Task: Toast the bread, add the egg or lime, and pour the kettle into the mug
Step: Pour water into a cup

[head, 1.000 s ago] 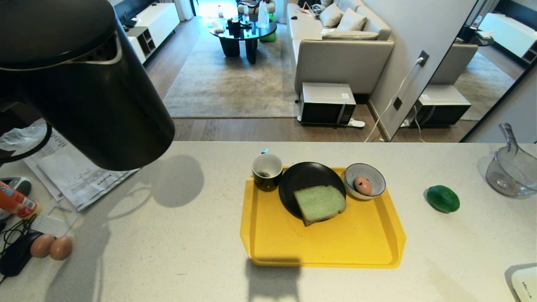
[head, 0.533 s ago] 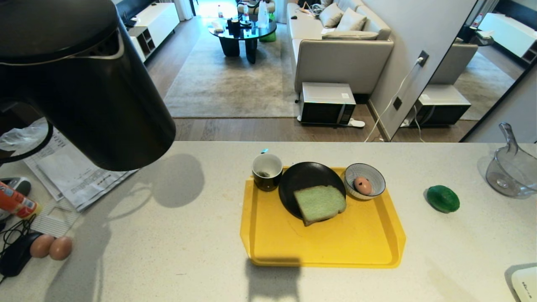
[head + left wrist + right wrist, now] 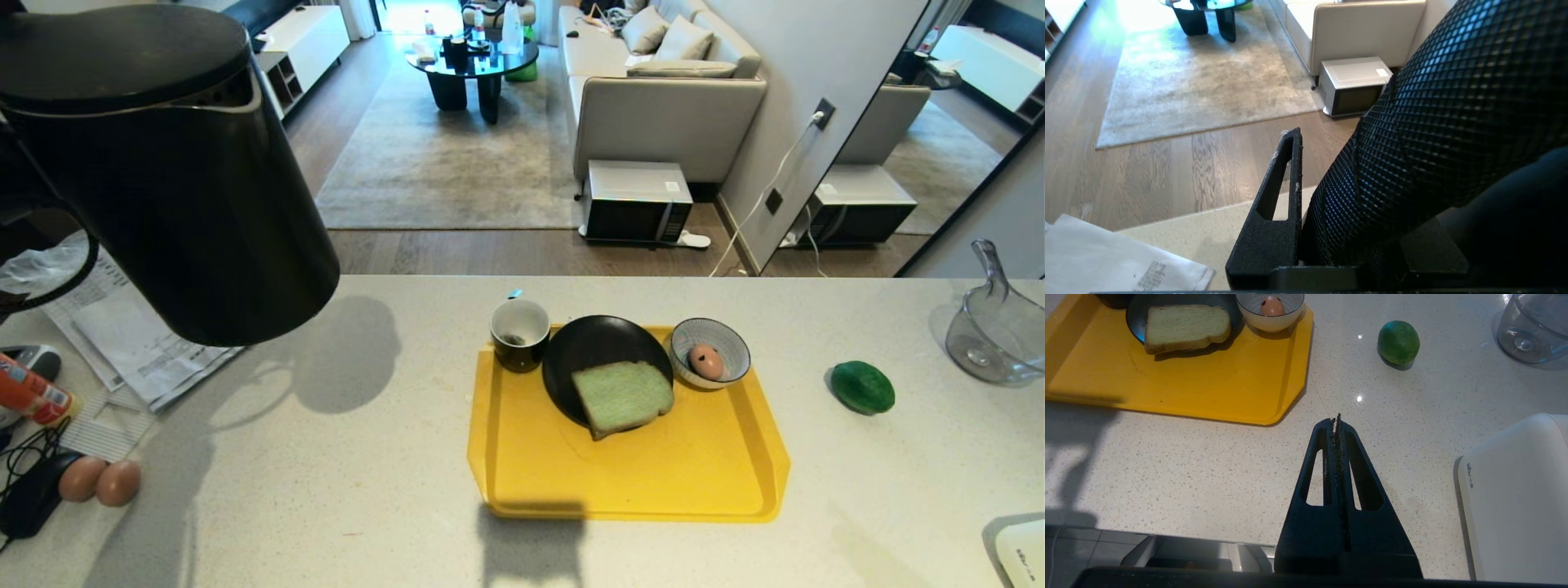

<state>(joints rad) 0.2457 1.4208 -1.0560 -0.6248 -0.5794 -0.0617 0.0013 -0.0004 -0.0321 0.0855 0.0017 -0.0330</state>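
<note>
Bare tabletop [image 3: 351,490] lies open left of the yellow tray [image 3: 522,474], clear to the mug [image 3: 520,333] at its far-left corner. Papers [image 3: 139,351] and two brown eggs [image 3: 100,481] crowd the left edge; the lime [image 3: 862,387] lies right.

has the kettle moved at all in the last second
Yes, slightly. The kettle, shut in the left gripper, has tipped more upright: its lid now shows whole, and its base sits lower against the papers.

Tall matte black cylindrical kettle [image 3: 163,171], handle textured in a fine diamond grid [image 3: 1453,122]; flat yellow plastic tray [image 3: 629,474]; on the tray: pale green bread slice [image 3: 622,398], brownish crust; round black plate [image 3: 592,347]; blue-and-white striped bowl [image 3: 722,339]; tan-pink egg [image 3: 706,361], dark speck; beside the tray, dark green lime [image 3: 862,387].
</note>
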